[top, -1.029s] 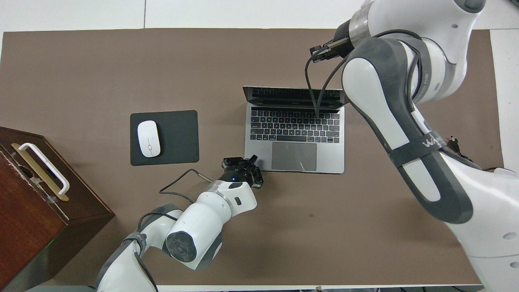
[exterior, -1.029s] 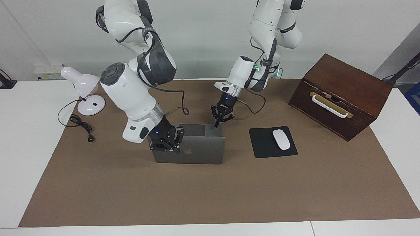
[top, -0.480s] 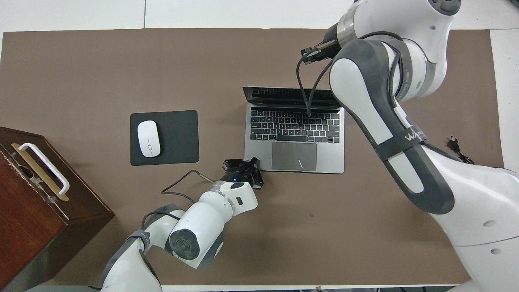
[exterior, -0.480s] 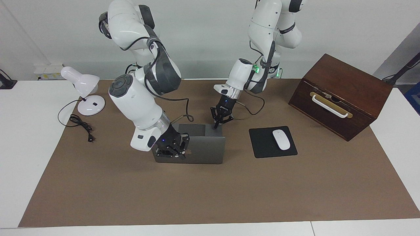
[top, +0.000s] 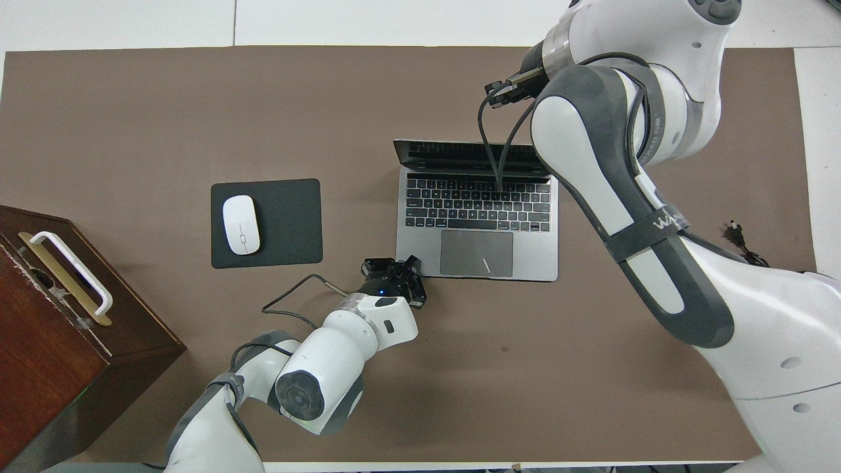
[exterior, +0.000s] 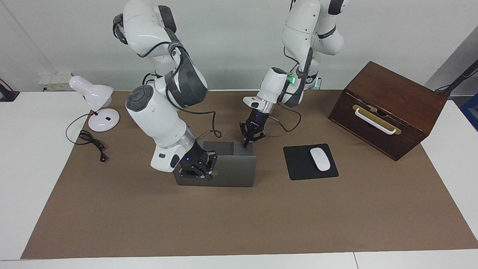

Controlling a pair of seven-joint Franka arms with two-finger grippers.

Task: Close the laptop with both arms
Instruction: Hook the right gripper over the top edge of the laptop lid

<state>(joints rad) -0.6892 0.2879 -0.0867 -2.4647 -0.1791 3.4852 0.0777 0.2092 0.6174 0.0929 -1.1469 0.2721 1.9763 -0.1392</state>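
Note:
The silver-grey laptop (exterior: 235,172) (top: 433,243) stands open on the brown mat, its lid's back toward the facing camera. My right gripper (exterior: 196,171) (top: 504,90), shut, is behind the lid, at about the height of its top edge, at the right arm's end. My left gripper (exterior: 246,143) (top: 407,266), shut, points down with its tips on the corner of the laptop's base nearest the robots, at the left arm's end. The keyboard and trackpad show in the overhead view, partly crossed by the right arm's cable.
A black mouse pad (exterior: 298,164) with a white mouse (exterior: 320,159) lies beside the laptop toward the left arm's end. A brown wooden box (exterior: 388,108) stands past it. A white desk lamp (exterior: 95,101) and its cord (exterior: 91,144) sit at the right arm's end.
My right gripper has come down a little behind the lid. The left gripper has stayed at the base's corner. The lid's angle looks unchanged.

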